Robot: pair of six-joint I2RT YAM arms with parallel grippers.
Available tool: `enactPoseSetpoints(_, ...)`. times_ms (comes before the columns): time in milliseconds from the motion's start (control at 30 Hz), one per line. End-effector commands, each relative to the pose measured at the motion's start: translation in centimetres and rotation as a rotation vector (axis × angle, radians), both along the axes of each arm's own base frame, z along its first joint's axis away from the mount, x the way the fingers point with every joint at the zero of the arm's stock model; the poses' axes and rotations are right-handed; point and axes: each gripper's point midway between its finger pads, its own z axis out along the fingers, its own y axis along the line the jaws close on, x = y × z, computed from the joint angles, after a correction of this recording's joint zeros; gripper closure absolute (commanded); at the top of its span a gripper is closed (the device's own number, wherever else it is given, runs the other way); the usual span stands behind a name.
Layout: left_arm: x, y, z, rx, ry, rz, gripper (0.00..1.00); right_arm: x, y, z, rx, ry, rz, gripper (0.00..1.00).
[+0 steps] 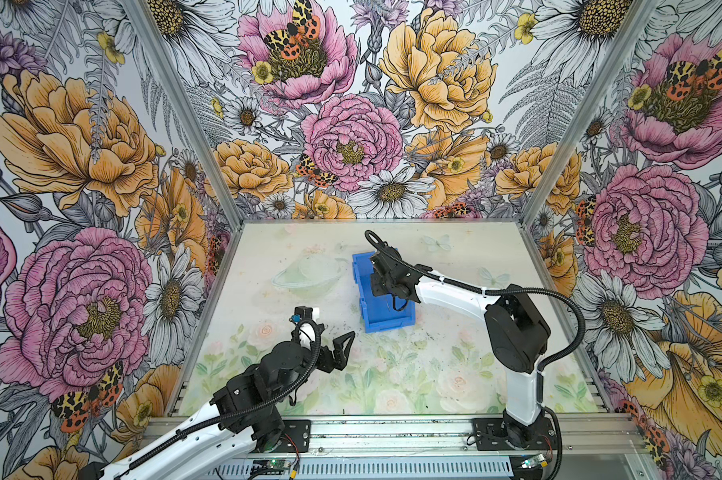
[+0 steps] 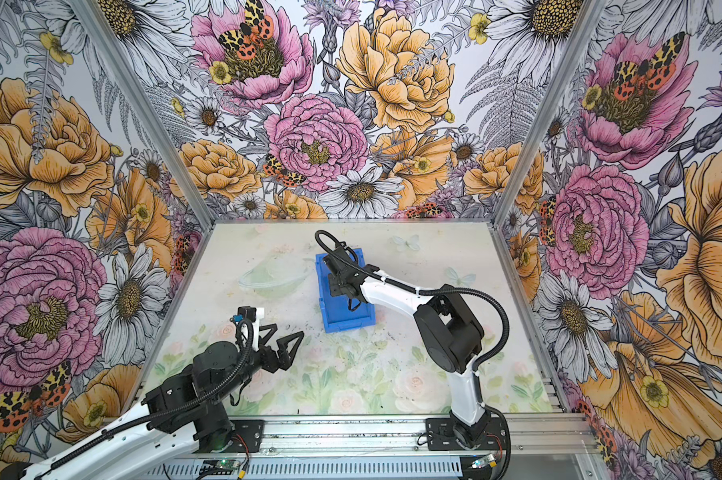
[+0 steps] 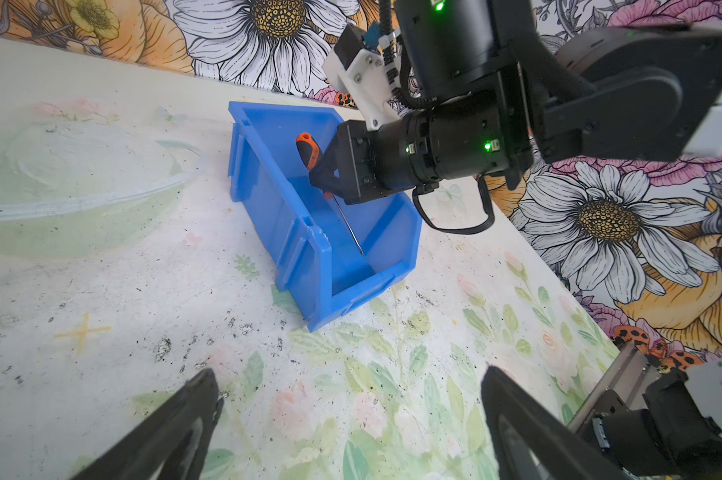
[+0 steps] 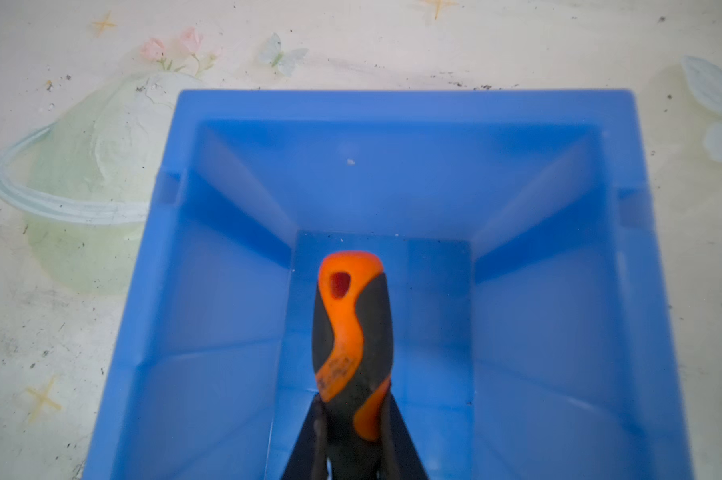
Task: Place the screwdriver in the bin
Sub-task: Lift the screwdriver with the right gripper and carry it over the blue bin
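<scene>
Presently the right gripper (image 3: 324, 174) is clamped on the lower handle of the screwdriver (image 4: 353, 332), holding it tilted within the bin's (image 3: 268, 199) open top. The handle end rises toward the bin's tall back wall and the thin shaft slants down toward its low front end. Whether the tip touches the floor cannot be told. The left gripper (image 2: 283, 334) hangs spread and empty, well apart from the bin's low end.

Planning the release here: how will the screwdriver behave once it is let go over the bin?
Probably stiff: the screwdriver shows a straight shaft though the right gripper holds only its handle. Its rounded handle may roll, but the walls of the bin should stop it.
</scene>
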Motion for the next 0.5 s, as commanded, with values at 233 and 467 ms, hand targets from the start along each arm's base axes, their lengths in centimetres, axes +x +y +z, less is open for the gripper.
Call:
enactPoseSetpoints(233, 0.5, 0.1, 1.9, -0.045, -0.022, -0.028, 0.01, 2.0, 1.5, -2.9, 0.014, 0.048, 0.018, 1.00)
enactPoseSetpoints(467, 0.6, 0.5, 1.6, -0.042, -0.015, -0.018, 0.01, 2.1, 1.9, -5.4, 0.007, 0.089, 0.013, 0.99)
